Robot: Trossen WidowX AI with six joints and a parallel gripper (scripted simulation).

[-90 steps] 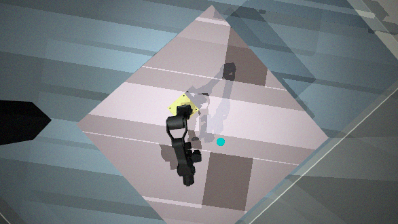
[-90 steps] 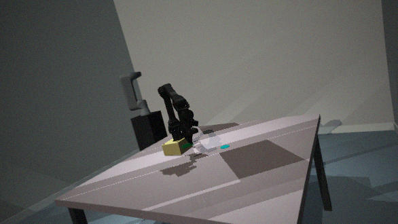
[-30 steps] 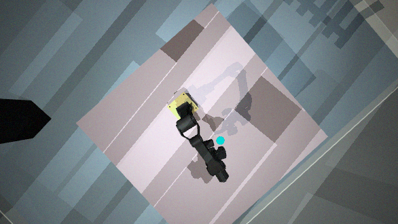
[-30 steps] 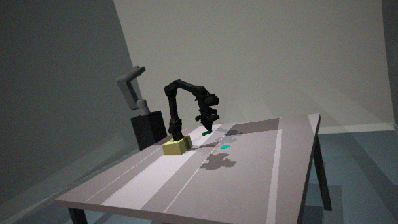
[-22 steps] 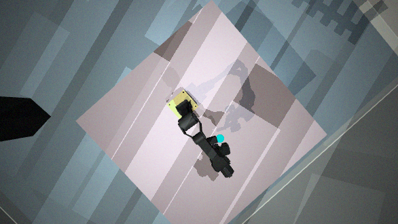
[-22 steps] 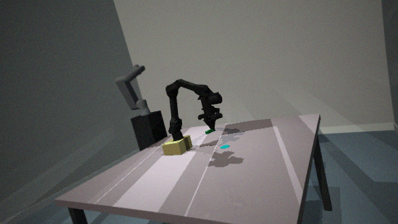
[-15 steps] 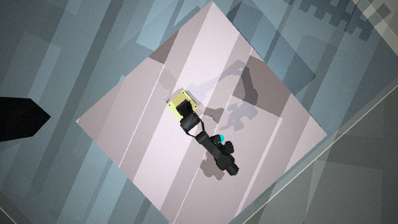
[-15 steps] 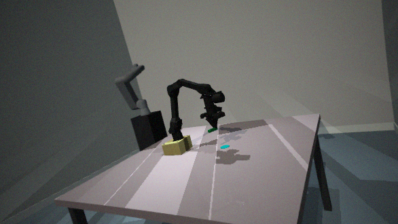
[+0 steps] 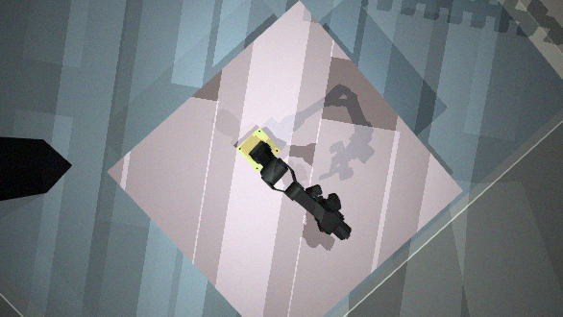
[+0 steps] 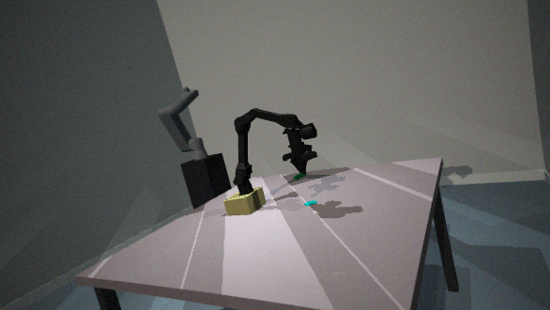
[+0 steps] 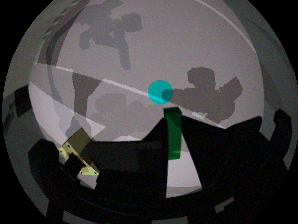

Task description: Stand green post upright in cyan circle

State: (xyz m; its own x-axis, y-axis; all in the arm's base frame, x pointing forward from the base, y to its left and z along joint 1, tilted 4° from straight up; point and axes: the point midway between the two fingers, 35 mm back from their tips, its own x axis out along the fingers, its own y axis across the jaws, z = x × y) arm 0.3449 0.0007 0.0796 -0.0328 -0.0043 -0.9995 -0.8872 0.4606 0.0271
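The green post (image 10: 298, 177) (image 11: 173, 135) is held between the fingertips of my gripper (image 10: 302, 174) (image 11: 172, 120), which is shut on it. In the exterior view the post looks nearly level, slightly tilted, above the table and off to one side of the circle. The cyan circle (image 10: 311, 203) (image 11: 160, 92) is flat on the table. In the wrist view it is just beyond the post's near end, with a shadow on its right part. In the top view the arm hides the post and nearly all of the circle.
The arm stands on a yellow base block (image 9: 243, 148) (image 10: 238, 206) on the pinkish table (image 9: 168, 202) (image 10: 253, 263). Shadows of the arm and light stripes cross the table top. A grey arm (image 10: 175, 129) on a black pedestal (image 10: 206, 178) stands beyond the table edge.
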